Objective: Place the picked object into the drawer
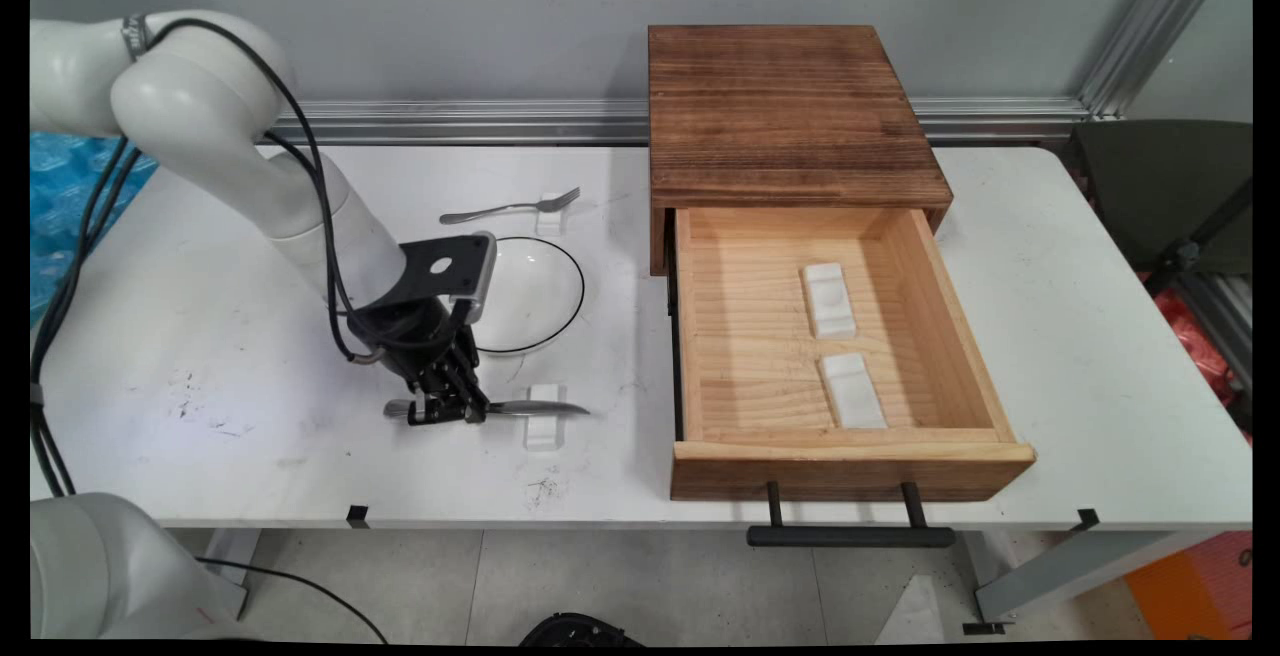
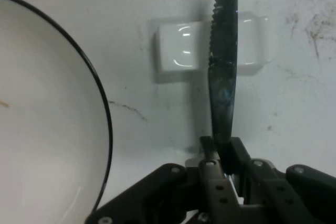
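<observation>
— Two big things first? The white worktop (image 1: 1050,336) carries everything, and a dark-topped wooden cabinet (image 1: 790,116) stands at its far edge, right of the middle.

— And the drawer (image 1: 850,456)?

— Pulled fully open toward the near edge, its black bar handle (image 1: 850,536) hanging out past that edge. Inside lie two small white rests (image 1: 828,299), one behind the other, apart from each other.

— What comes next in size?

— A white plate with a thin black rim (image 1: 530,286), left of the drawer, about midway between the far and near edges. The arm's wrist covers the plate's left side in the main view.

— Where is the hand (image 1: 448,406)?

— Low over the worktop, between the plate and the near edge. Its fingers (image 2: 210,166) are closed on the handle of a knife (image 1: 535,407).

— How does the knife lie?

— Flat, running parallel to the near edge, the blade pointing toward the drawer. The blade crosses a small white knife rest (image 1: 545,426); in the hand view the serrated edge passes right over that block. Whether the handle end touches the worktop, I cannot tell.

— Anything smaller?

— A fork (image 1: 510,206) beyond the plate toward the far edge, its tines propped on another white fork rest (image 1: 550,211), handle pointing toward the left edge.
</observation>
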You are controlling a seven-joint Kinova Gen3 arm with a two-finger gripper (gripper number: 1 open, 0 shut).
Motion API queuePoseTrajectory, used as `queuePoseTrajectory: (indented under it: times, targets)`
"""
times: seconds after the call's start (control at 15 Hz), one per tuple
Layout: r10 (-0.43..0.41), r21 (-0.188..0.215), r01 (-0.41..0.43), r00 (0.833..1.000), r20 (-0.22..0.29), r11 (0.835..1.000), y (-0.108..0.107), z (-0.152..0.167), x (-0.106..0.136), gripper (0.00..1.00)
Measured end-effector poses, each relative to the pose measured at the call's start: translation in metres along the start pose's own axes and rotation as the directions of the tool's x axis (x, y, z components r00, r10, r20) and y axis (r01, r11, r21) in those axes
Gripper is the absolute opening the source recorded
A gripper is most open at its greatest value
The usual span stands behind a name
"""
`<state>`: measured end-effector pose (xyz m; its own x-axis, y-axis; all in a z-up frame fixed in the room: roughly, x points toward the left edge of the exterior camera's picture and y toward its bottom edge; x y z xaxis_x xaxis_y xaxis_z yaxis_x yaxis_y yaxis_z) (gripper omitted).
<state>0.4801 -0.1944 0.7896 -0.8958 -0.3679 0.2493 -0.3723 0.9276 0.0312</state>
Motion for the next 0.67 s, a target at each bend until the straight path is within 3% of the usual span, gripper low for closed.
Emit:
queuePoseTrajectory:
  times: [0.33,0.67]
  targets:
    - [-0.001,-0.005,0.001,1.0,0.005,1.0,0.005,-0.022,0.002,0.0]
    - [-0.005,-0.002,0.005,1.0,0.011,1.0,0.011,-0.064,0.01,0.0]
